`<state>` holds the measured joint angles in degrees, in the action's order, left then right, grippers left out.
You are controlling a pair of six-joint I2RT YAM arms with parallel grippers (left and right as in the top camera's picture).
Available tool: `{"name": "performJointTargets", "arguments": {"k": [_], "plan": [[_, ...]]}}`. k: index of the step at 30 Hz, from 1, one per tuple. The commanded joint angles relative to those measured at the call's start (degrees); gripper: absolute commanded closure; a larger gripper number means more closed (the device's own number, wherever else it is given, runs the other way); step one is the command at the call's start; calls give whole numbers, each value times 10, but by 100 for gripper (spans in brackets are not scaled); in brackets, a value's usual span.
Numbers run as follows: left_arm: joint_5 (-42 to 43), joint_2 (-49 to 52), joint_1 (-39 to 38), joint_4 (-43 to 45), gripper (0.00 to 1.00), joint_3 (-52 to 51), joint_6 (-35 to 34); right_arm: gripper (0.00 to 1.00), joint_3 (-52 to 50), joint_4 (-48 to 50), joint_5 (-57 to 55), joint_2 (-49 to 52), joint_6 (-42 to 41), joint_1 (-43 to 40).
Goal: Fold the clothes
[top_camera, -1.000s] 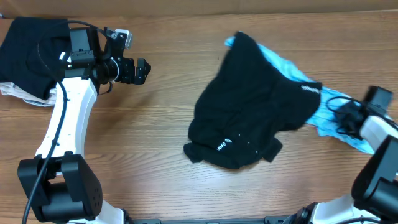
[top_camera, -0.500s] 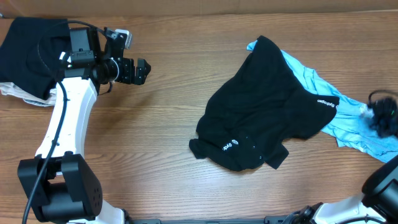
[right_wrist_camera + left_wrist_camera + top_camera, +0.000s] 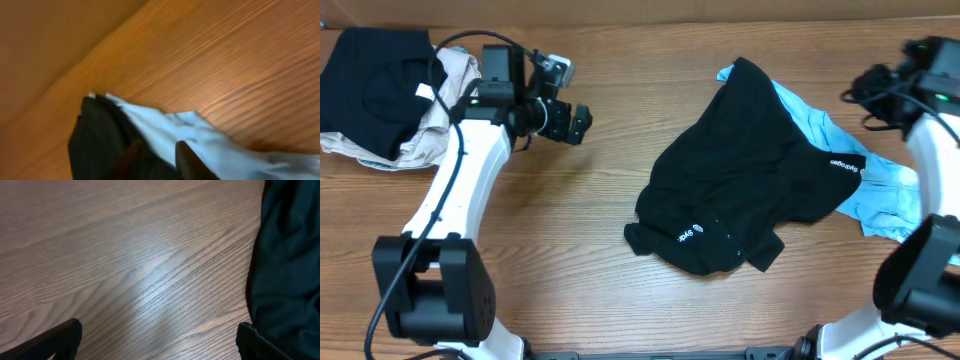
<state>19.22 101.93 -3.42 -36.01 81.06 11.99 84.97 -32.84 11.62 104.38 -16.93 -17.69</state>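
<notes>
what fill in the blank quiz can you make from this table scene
1. The crumpled garment partly under the large black garment is light ____.
2. The logo on the large black garment is ____.
3. The left gripper hangs over bare table with its jaws ____.
Missing: blue; white; open

Robotics lab, wood-grain table, 2 white arms (cables exposed)

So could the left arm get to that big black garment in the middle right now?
Probably yes: only bare table lies between the left arm and the black garment, its jaws stand open, and the cloth's edge shows in its wrist view.
</notes>
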Motion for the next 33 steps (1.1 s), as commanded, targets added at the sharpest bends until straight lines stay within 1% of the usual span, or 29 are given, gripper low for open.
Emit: {"name": "performJointTargets", "arguments": {"k": [1,10,16,21,25,30,33], "plan": [[-14,23,-4,0,0,12,3,76,6,13,-49,46,2,19],[-12,47,-4,0,0,12,-4,76,6,26,-29,162,2,49],[-12,47,-4,1,0,12,-4,76,5,19,7,185,2,51],[-12,47,-4,2,0,12,-5,76,5,8,8,186,5,65],[-12,47,-4,1,0,12,-5,76,5,15,-70,207,5,80],[-12,47,-4,-4,0,12,-4,76,5,24,-185,248,7,79],[-12,47,-4,-6,0,12,-5,75,5,42,-223,270,7,68]]}}
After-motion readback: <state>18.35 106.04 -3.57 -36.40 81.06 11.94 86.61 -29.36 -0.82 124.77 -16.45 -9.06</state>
